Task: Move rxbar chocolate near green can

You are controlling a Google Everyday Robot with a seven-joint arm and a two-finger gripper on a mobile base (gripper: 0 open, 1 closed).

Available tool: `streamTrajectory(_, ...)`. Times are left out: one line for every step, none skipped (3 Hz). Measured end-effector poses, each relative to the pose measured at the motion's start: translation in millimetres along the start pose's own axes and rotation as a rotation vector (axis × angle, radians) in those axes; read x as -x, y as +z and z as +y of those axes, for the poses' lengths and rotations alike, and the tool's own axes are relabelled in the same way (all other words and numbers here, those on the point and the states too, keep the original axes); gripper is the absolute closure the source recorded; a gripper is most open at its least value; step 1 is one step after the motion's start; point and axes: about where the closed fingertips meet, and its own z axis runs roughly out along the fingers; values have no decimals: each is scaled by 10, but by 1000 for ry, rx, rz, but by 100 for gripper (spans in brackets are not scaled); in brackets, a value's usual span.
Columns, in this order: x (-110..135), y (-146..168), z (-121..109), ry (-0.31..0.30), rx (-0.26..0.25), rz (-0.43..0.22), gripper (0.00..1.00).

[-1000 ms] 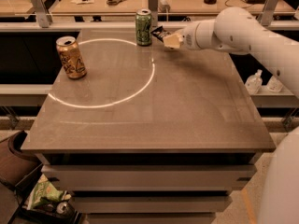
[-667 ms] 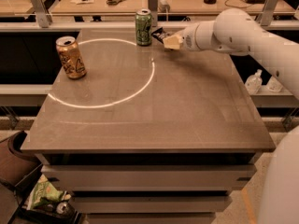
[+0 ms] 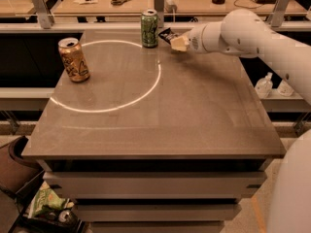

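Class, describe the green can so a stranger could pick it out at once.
Start at the grey square table and go to its far edge, near the middle. There stands the upright green drink can with a silver top, just left of the dark-wrapped snack bar at the white arm's gripper. The only other one, a gold-orange can, stands at the left edge.

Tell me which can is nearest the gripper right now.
The green can, upright at the far edge of the table, just left of the gripper releasing the rxbar chocolate. The gold-orange can stands much farther away, near the left edge.
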Motion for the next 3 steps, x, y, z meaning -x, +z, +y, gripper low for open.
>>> streamTrajectory(-5, 20, 19, 0, 4, 1, 14)
streamTrajectory(-11, 39, 38, 0, 7, 2, 0)
streamTrajectory(-11, 40, 38, 0, 7, 3, 0)
